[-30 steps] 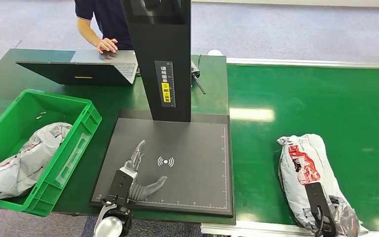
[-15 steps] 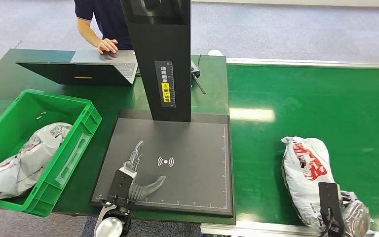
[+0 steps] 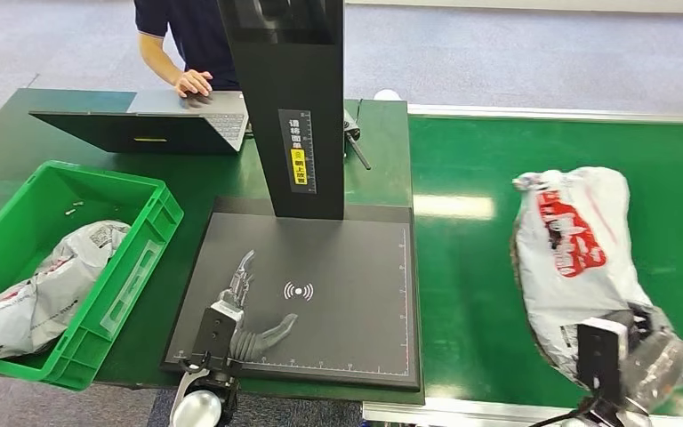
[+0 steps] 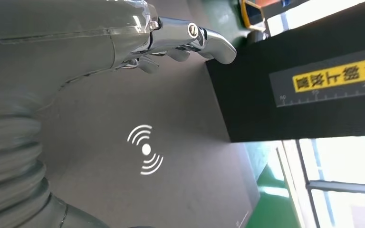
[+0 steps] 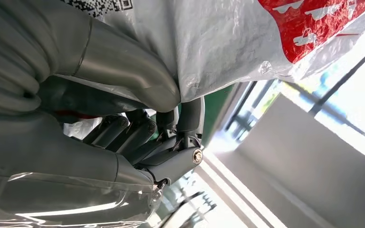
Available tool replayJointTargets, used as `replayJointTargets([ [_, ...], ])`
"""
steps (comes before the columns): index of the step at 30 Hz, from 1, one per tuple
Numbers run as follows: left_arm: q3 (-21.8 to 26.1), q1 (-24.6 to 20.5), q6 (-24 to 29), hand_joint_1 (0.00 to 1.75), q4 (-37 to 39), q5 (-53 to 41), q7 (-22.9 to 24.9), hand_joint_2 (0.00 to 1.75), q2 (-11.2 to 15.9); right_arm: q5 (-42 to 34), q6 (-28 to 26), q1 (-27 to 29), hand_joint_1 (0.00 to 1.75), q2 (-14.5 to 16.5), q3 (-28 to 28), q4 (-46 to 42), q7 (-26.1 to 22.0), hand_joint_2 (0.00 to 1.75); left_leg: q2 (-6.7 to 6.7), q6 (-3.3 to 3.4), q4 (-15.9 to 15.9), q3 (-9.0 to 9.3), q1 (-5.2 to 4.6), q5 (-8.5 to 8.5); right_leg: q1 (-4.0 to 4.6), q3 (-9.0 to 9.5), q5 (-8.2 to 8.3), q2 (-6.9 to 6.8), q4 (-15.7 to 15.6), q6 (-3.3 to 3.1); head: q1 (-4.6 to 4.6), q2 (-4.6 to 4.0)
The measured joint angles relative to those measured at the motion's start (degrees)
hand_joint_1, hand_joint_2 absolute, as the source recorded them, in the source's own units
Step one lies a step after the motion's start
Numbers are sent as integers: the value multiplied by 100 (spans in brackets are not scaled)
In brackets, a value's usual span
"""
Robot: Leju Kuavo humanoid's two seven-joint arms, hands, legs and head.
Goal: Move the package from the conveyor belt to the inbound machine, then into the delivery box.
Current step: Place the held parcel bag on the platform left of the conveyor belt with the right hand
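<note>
right hand (image 3: 627,351) clenched around the near end of a white package (image 3: 578,258) with red print, held up above the green conveyor belt (image 3: 480,294); thumb and fingers (image 5: 138,135) wrapped into the plastic in the right wrist view. left hand (image 3: 247,311) released, fingers spread, over the dark scanner plate (image 3: 356,294) just beside its wireless mark (image 3: 298,291). green crate (image 3: 147,258) left of the plate, with a grey bag (image 3: 44,285) lying inside. person's hand (image 3: 192,82) resting on a laptop (image 3: 156,120) behind the black post (image 3: 289,98).
</note>
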Motion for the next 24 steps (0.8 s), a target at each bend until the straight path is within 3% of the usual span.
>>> replayJointTargets([
  [6, 110, -94, 347, 0, -42, 168, -440, 175, -52, 1595, 1537, -20, 175, -450, 1391, -120, 251, 175, -1, 1, 0, -3, 0, 1, 1, 1, 1, -1, 1, 1, 1, 0],
  [10, 149, -150, 603, 0, -87, 406, -690, 175, -57, 1907, 2040, -203, 175, -900, 2508, -75, 254, 175, -1, 1, 0, -5, 0, 1, 1, -1, 1, -1, 1, 1, 1, 0],
  [17, 163, -154, 900, 0, -175, 654, -822, 175, -55, 1666, 2111, -817, 175, -1587, 4000, 203, 30, 175, -8, 4, 2, -7, -1, 3, 0, 0, 1, -11, 1, 3, 0, 0],
  [21, 162, -146, 1001, 0, -213, 792, -854, 175, -53, 1521, 1801, -1224, 175, -1888, 4665, 319, -318, 175, -6, 4, 3, -6, -1, 3, 0, -1, 1, -9, 1, 3, 1, 0],
  [24, 161, -130, 1045, 0, -255, 854, -855, 175, -53, 1520, 1477, -1526, 175, -2040, 5084, 379, -316, 175, -6, 4, 3, -6, -1, 3, 0, -1, 1, -10, 1, 3, 0, 0],
])
